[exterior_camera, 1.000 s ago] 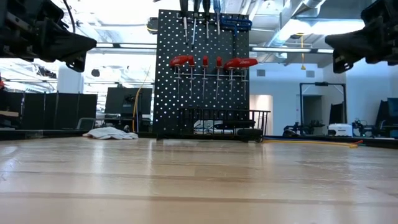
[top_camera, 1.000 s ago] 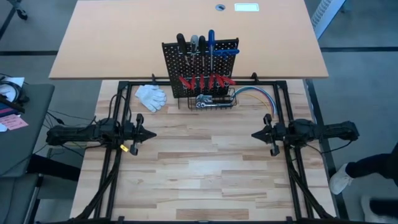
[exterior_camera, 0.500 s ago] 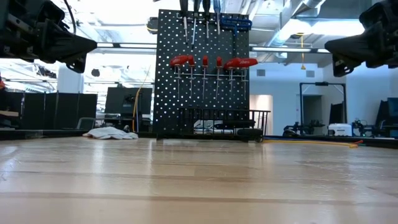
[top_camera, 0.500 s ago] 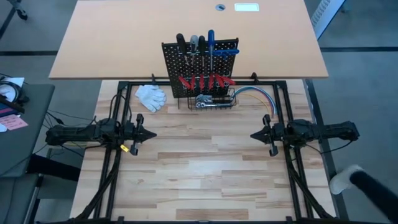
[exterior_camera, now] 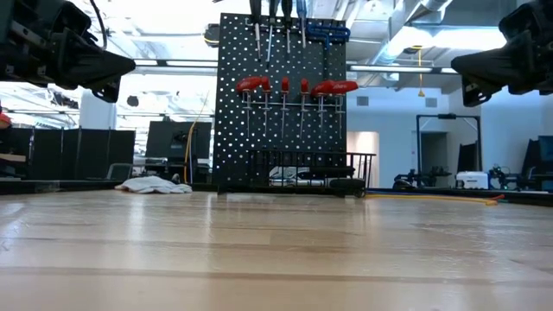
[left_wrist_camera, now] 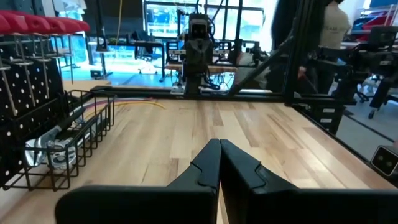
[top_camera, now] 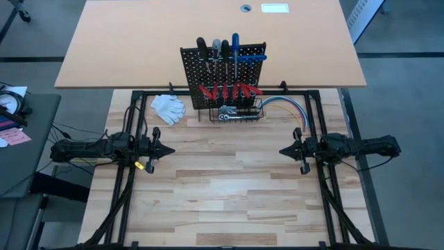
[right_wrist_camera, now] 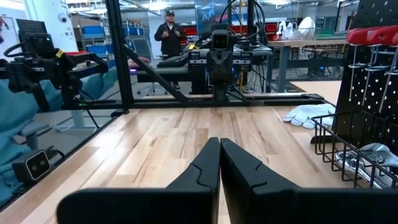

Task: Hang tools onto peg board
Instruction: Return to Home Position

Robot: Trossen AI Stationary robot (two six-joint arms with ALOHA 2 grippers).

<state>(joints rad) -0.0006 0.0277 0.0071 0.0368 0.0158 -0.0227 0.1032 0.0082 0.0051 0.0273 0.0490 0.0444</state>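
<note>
Left claw [top_camera: 171, 150] and right claw [top_camera: 281, 151] closed, empty; screwdrivers [top_camera: 225, 49] upright on peg board [exterior_camera: 229, 130], handles up.

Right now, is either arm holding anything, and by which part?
Nothing is held: the left gripper and the right gripper both show jaws shut tight on each other, nothing between them.

Screwdrivers [exterior_camera: 257, 10] cropped by low view's top edge.
</note>
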